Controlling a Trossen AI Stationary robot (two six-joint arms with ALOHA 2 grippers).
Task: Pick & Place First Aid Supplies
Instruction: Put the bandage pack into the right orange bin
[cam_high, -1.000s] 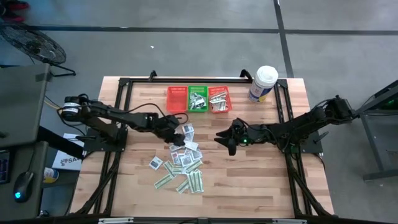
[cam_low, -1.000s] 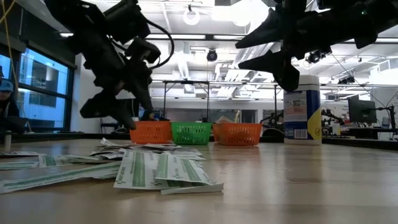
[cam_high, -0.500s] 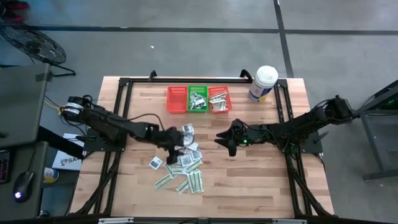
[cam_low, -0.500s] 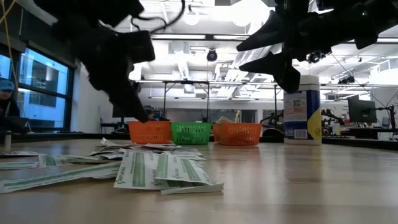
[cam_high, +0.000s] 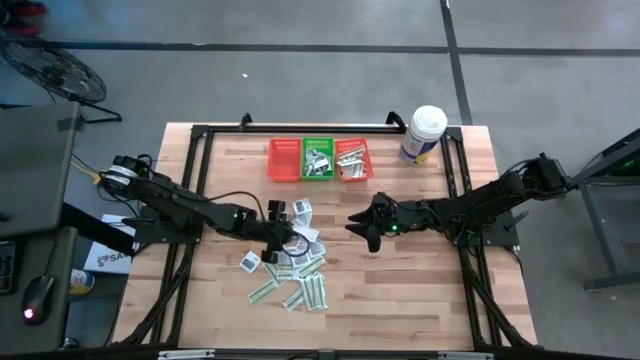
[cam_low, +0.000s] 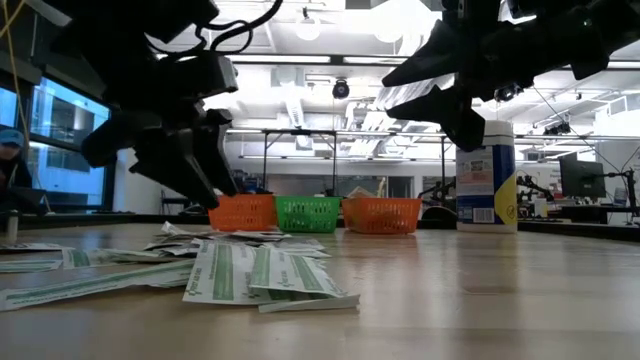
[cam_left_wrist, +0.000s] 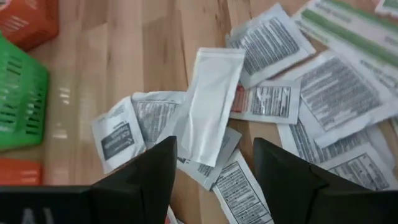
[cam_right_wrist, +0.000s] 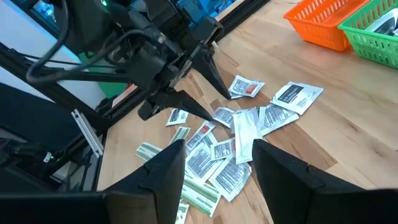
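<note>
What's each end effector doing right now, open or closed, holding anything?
Left end effector: open, empty, above the packets.
Right end effector: open, empty.

Bare surface lies open at 4 o'clock of the packets; baskets and tub block 12 to 2 o'clock.

table: pale planked wood, satin | packets: matt paper | baskets: plastic mesh
</note>
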